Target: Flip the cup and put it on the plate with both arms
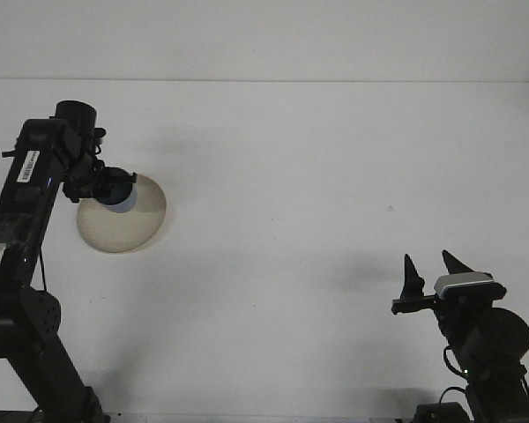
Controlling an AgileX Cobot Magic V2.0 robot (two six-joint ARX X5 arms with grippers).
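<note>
A cream plate lies on the white table at the left. Over its upper part hangs a small blue cup, held in my left gripper, which is shut on it. The left arm reaches up along the left edge of the view and leaves the plate's left rim in view. My right gripper stands at the lower right, far from the plate, open, with its two dark fingertips pointing up and nothing between them.
The white table stretches across the view to a pale back wall. The right arm's base occupies the lower right corner, the left arm's base the lower left.
</note>
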